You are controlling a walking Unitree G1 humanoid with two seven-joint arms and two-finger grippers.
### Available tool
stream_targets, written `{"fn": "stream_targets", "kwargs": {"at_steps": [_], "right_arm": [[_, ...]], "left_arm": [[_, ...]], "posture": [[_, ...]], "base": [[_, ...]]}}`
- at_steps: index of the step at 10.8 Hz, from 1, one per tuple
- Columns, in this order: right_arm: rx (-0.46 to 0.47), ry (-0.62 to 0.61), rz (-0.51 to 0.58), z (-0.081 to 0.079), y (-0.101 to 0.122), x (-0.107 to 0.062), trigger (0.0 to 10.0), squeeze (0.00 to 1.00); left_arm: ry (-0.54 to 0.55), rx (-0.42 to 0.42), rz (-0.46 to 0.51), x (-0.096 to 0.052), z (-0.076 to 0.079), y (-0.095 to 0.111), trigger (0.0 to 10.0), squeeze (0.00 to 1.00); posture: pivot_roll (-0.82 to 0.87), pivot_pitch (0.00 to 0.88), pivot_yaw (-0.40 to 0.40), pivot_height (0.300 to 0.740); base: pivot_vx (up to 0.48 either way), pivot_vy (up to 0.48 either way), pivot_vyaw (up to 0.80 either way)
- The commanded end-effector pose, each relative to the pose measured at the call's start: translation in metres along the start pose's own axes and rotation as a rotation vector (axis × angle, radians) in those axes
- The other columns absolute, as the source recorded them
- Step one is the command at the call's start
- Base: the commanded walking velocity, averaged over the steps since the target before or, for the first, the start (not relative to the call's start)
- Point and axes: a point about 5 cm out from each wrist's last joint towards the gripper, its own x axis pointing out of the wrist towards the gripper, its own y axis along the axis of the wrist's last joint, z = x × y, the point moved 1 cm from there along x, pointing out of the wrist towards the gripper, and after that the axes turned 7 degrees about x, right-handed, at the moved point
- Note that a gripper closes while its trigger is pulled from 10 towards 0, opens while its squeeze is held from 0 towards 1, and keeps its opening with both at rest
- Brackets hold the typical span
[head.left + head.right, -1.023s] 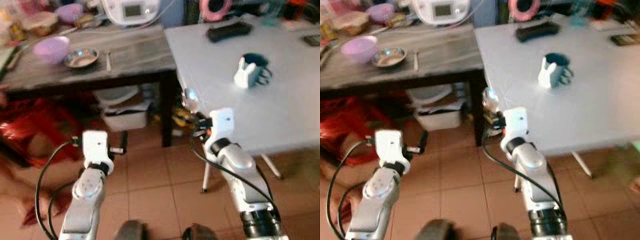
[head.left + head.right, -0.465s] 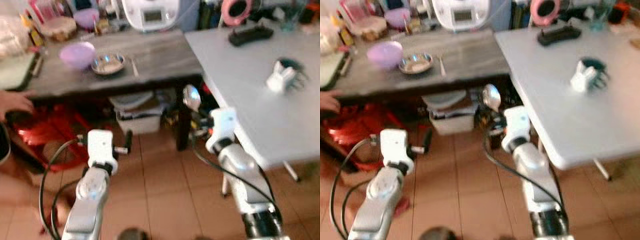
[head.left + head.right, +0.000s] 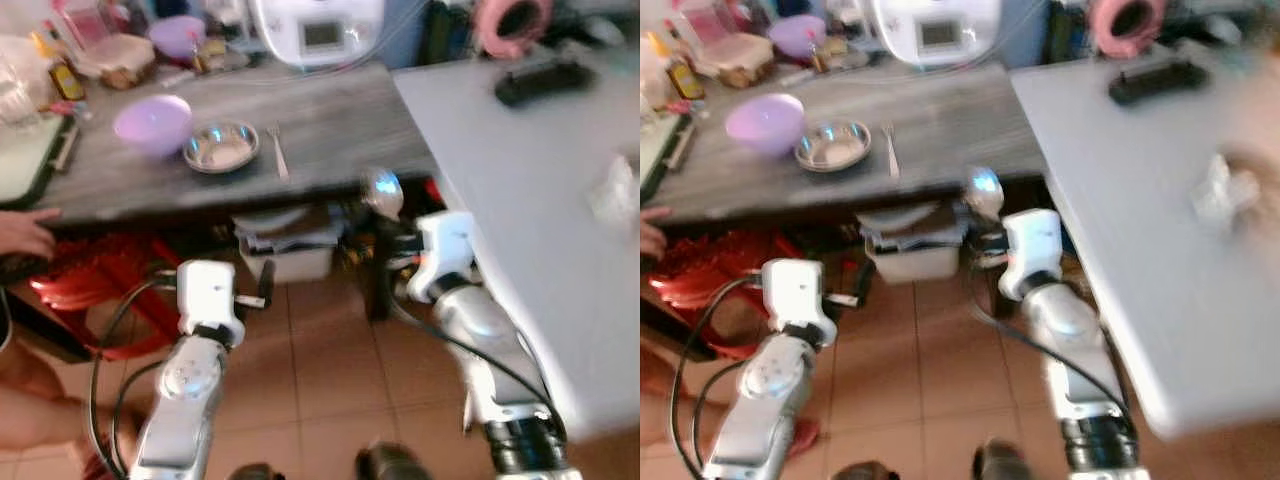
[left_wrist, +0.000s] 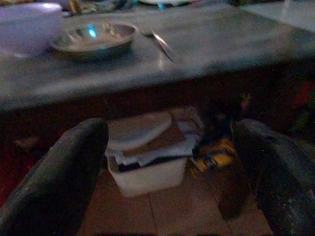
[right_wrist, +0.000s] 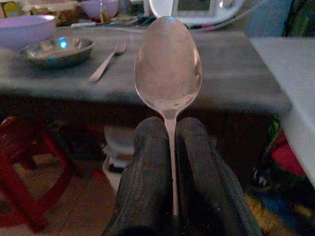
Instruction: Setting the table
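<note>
In the left eye view, the right gripper (image 3: 385, 222) is raised before the dark grey worktop (image 3: 320, 130), clamped on a spoon (image 3: 381, 192) whose bowl stands upright just below the worktop's front edge. On that worktop sit a purple bowl (image 3: 152, 123), a steel dish (image 3: 222, 147) beside it and a fork (image 3: 278, 152) next to the dish. A white worktop (image 3: 540, 190) adjoins it on the right. The left gripper (image 3: 262, 285) hangs lower, over the tiled floor (image 3: 320, 380). A person's hand (image 3: 25, 232) rests at the left edge.

In the left wrist view, the fingers (image 4: 74, 162) stand wide apart, holding nothing, facing a white bin (image 4: 147, 169) under the worktop.

In the right wrist view, both fingers (image 5: 150, 167) pinch the spoon's handle, its bowl pointing up towards the white appliance.
</note>
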Motion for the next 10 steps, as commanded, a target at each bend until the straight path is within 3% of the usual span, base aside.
{"fn": "stream_targets", "kwargs": {"at_steps": [1,7,10], "right_arm": [[0.003,0.039,0.024,-0.0124,0.0050,0.0038,10.0,0.00],[-0.005,0.015,0.035,-0.0108,0.0059,0.0039,10.0,0.00],[0.010,0.003,0.024,-0.0102,0.0027,0.0029,10.0,0.00]], "left_arm": [[0.022,0.022,0.000,-0.0024,-0.0093,-0.0003,10.0,0.00],[0.029,0.021,-0.002,-0.0041,-0.0107,-0.0004,10.0,0.00],[0.046,0.034,-0.014,-0.0075,-0.0148,-0.0026,10.0,0.00]], "posture": [[0.01,0.085,0.056,0.740],[0.01,0.093,0.059,0.740],[0.02,0.103,0.061,0.740]], "base": [[0.480,0.000,0.00],[0.470,0.000,0.16],[0.196,0.000,0.00]]}}
